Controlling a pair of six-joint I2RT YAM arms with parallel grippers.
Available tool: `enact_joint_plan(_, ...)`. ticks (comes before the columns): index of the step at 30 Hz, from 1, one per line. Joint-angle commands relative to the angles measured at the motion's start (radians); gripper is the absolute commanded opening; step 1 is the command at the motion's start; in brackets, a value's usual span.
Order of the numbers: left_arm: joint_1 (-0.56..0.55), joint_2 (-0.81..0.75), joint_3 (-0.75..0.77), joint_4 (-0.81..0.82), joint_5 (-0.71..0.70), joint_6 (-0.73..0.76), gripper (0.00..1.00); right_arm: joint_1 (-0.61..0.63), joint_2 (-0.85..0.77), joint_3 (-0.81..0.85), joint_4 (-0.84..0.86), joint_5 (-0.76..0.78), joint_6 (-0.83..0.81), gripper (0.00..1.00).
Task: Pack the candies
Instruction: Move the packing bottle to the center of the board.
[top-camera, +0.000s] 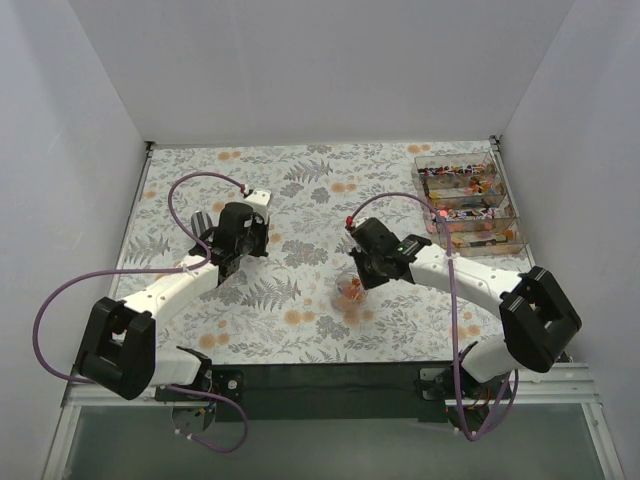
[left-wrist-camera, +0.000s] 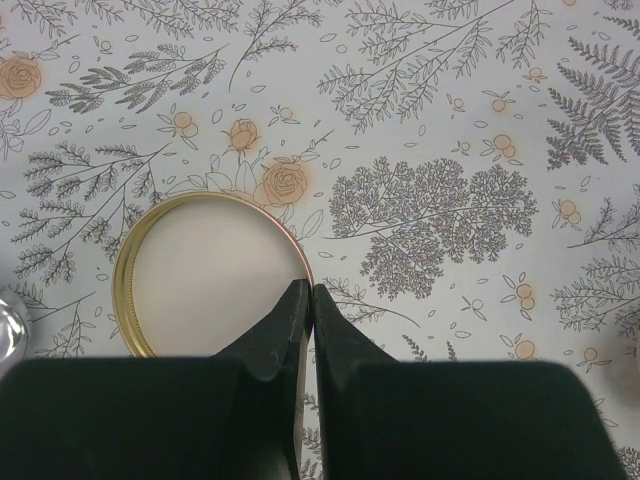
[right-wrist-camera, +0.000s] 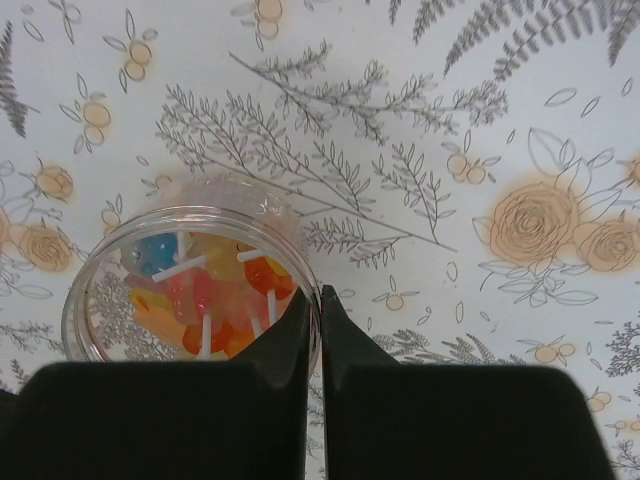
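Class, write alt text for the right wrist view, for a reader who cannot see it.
The right hand, fingers closed, pinches the rim of an open clear jar holding orange, yellow, pink and blue candies with white sticks. The jar stands on a floral-print table.

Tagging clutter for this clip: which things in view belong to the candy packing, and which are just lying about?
Job in hand: candies in the jar; clear jar; gold lid, off the jar; clear compartment boxes holding more sweets.
Lying about: the floral tablecloth and a shiny silver round object by the left hand.

Lab booth — white walls (top-camera: 320, 60), floral table (top-camera: 300, 200).
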Motion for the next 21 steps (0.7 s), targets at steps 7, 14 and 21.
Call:
enact_joint_plan(7,0.002,-0.025,0.018,0.012,-0.019,0.010,0.00,0.023,0.156,0.191,-0.003,0.140,0.007,0.06)
enact_joint_plan(14,0.002,-0.060,0.016,0.020,0.091,-0.040,0.00,0.026,0.147,0.219,-0.009,0.099,0.010,0.42)
enact_joint_plan(21,0.000,-0.154,0.079,0.010,0.245,-0.275,0.00,0.026,-0.035,0.202,0.014,0.044,-0.046,0.56)
